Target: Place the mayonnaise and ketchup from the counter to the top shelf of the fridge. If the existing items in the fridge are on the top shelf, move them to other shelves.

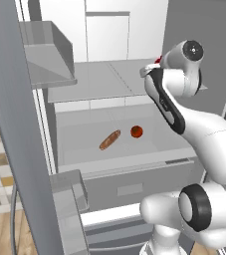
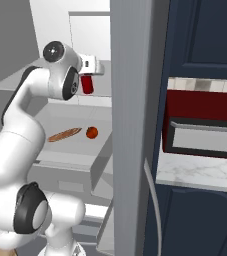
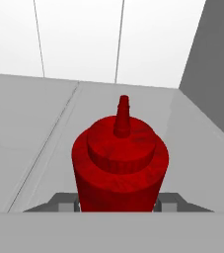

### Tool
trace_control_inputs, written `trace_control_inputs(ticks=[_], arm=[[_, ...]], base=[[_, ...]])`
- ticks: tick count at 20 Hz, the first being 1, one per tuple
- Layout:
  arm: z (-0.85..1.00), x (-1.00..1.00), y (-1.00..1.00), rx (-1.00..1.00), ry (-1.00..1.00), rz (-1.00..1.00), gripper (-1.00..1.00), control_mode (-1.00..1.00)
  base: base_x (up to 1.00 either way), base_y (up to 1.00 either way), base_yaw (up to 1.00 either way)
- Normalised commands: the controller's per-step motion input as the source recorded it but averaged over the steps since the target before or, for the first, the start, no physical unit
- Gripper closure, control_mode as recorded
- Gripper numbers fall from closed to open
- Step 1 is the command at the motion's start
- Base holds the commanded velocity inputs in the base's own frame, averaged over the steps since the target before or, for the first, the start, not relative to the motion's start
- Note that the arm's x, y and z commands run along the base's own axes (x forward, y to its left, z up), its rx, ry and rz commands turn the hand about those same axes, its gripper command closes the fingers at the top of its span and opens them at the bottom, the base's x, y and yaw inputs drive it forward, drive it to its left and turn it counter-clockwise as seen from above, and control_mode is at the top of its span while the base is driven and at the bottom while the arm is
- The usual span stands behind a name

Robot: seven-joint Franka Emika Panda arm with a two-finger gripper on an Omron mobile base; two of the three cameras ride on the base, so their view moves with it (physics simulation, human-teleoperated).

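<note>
Gripper [image 3: 117, 203] clamped on the ketchup [image 3: 119, 163], bottle upright just above the top shelf [image 3: 39, 113] inside the fridge [image 1: 194, 45]. Left to right: seam in the shelf panel, bottle, grey side wall. Risks, as I judge them: letting go while tilted tips the tall bottle; drifting right bumps the wall.
</note>
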Motion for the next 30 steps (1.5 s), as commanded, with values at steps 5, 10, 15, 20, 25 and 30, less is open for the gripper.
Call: trace_control_inputs(ticks=[5,10,15,20,25,30], arm=[[-0.29,0.23,-0.05,0.04,0.0,0.0,1.0,-1.0],[-0.06,0.5,0.0,0.0,0.0,-0.03,1.0,-1.0],[-0.1,0.67,0.0,0.0,0.0,-0.03,1.0,-1.0],[-0.23,0.45,-0.01,0.0,0.0,-0.02,1.0,-1.0],[-0.1,0.1,0.0,0.0,0.0,0.0,-1.0,-1.0],[0.0,0.0,0.0,0.0,0.0,0.0,-1.0,-1.0]], base=[[0.0,0.0,0.0],[0.0,0.0,0.0],[0.0,0.0,0.0],[0.0,0.0,0.0],[0.0,0.0,0.0],[0.0,0.0,0.0]])
